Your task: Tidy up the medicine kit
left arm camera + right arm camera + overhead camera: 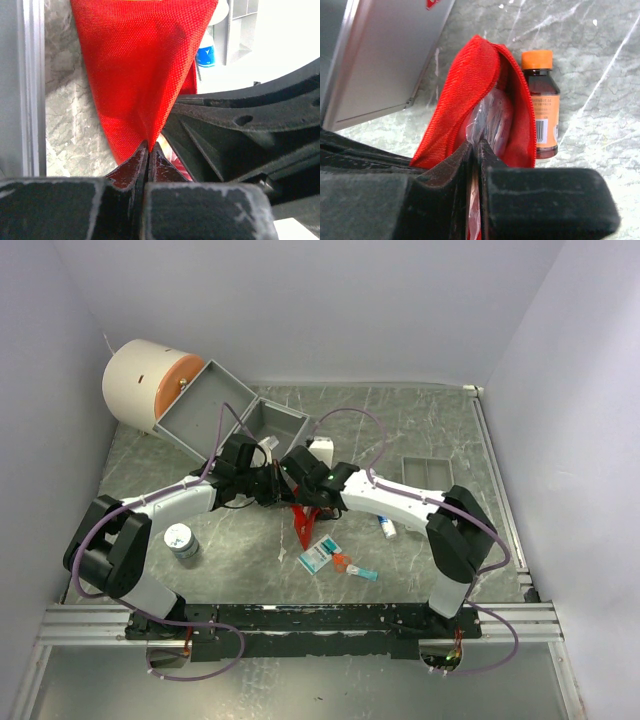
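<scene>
red fabric pouch (302,525) sits at table centre, directly under both wrists. left gripper (149,150) is clamped on the open mouth's rim. right gripper (476,147) is clamped on clear plastic inside the mouth. neither arm is nearer. the pouch's long axis runs from the fingers toward the bases, tip nearest them. orange-capped bottle (540,107) lies just beside the mouth.

Far-left corner: blocked by open gray case (225,405) and white drum (140,385).
Right edge: divided tray (428,472) in the way.
Far-right corner: bare tabletop (430,420), free passage.
</scene>
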`<action>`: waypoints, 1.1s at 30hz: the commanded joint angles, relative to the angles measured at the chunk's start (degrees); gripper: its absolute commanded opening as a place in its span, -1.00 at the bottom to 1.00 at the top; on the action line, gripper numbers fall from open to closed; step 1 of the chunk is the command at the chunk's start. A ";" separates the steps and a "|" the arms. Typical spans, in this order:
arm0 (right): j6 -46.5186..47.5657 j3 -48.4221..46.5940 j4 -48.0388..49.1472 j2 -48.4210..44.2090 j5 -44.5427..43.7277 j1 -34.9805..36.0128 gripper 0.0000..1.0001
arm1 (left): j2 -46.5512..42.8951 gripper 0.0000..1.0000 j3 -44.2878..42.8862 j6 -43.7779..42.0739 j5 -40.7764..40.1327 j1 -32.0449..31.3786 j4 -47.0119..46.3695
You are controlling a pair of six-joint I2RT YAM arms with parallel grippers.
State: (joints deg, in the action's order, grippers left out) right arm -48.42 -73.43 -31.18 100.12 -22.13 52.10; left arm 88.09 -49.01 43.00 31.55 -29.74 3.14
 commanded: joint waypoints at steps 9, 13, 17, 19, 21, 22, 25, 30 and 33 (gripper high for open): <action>2.61 -1.63 2.38 3.46 -10.71 4.74 -0.68 | 0.24 -0.86 -1.36 -0.98 1.04 -0.41 0.31; 0.63 -0.75 1.78 0.30 -9.48 4.82 -0.38 | 0.09 -0.86 -1.39 -1.03 0.98 -0.39 0.39; -0.61 -1.27 0.13 -3.08 -8.04 4.76 -0.18 | 0.20 -0.86 -1.50 -1.16 0.98 -0.40 0.39; -1.16 -1.13 -0.69 -4.67 -7.19 4.69 -0.14 | 0.25 -0.86 -1.61 -1.17 0.96 -0.39 0.40; -2.18 -0.88 -1.90 -5.57 -6.52 4.74 -0.17 | 0.37 -0.86 -1.68 -1.24 0.93 -0.41 0.47; -2.60 -0.61 -2.50 -5.79 -6.34 4.73 -0.20 | 0.38 -0.86 -1.62 -1.17 0.90 -0.41 0.43; -3.34 0.38 -3.21 -5.86 -5.28 4.73 -0.34 | 0.25 -0.86 -1.58 -1.02 0.93 -0.41 0.22; -4.03 0.85 -3.77 -3.69 -3.56 4.69 -0.56 | 0.35 -0.86 -1.76 -1.21 0.89 -0.41 0.52; -3.39 0.73 -2.57 -2.85 -2.47 4.53 -0.62 | 0.22 -0.86 -1.79 -1.37 0.74 -0.34 0.86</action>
State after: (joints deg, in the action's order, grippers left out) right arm -51.29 -73.25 -33.80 95.88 -26.06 56.69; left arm 88.09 -49.06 42.24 31.29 -29.74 4.21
